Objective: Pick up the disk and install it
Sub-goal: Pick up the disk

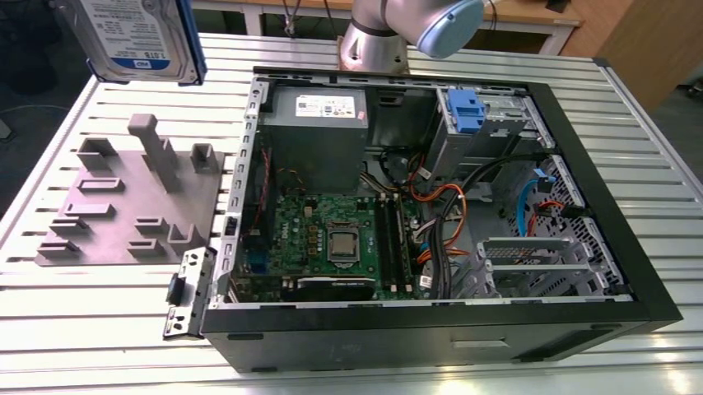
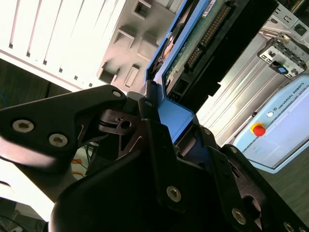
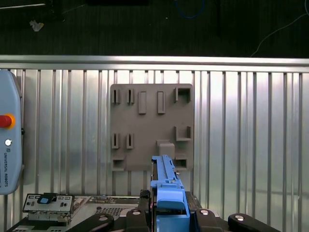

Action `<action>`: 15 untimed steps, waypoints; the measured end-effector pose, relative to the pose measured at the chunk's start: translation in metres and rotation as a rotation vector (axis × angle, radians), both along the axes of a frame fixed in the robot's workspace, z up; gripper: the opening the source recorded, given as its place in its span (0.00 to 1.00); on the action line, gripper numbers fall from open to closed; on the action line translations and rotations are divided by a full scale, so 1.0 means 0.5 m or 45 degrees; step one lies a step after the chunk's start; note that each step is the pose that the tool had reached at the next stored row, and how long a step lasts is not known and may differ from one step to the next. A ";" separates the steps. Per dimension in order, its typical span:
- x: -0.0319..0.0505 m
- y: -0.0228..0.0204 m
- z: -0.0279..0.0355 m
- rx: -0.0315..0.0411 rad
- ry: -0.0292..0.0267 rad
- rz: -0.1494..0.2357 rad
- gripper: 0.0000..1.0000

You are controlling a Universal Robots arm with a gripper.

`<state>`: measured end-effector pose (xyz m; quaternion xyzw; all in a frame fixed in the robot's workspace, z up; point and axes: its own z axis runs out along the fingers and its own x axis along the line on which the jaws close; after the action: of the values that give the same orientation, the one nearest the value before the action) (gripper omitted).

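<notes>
Disk (image 1: 132,37) aloft, well clear of plate (image 1: 123,216)

1. In the exterior view, silver arm link (image 1: 374,41) standing upright, topped by a blue-capped joint (image 1: 449,25).
2. Black gripper (image 2: 173,118) clamped on the disk (image 2: 198,41) at its blue end rail, held edge-on between the fingers (image 2: 150,130).
3. Likewise in the first wrist view: jaws pressed against both sides of the rail.
</notes>
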<state>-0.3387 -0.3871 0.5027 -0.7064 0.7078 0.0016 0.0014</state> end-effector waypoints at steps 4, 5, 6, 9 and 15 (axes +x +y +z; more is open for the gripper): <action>0.002 0.0000 0.000 0.0000 0.0000 0.000 0.36; 0.002 0.0000 0.000 0.0000 0.0000 0.000 0.36; 0.002 0.0000 0.000 0.0000 0.0000 0.000 0.36; 0.003 0.0000 0.000 0.0000 0.0001 0.000 0.36; 0.008 0.0000 0.000 0.0000 -0.0001 0.000 0.36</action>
<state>-0.3345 -0.3871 0.5026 -0.7064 0.7078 0.0016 0.0014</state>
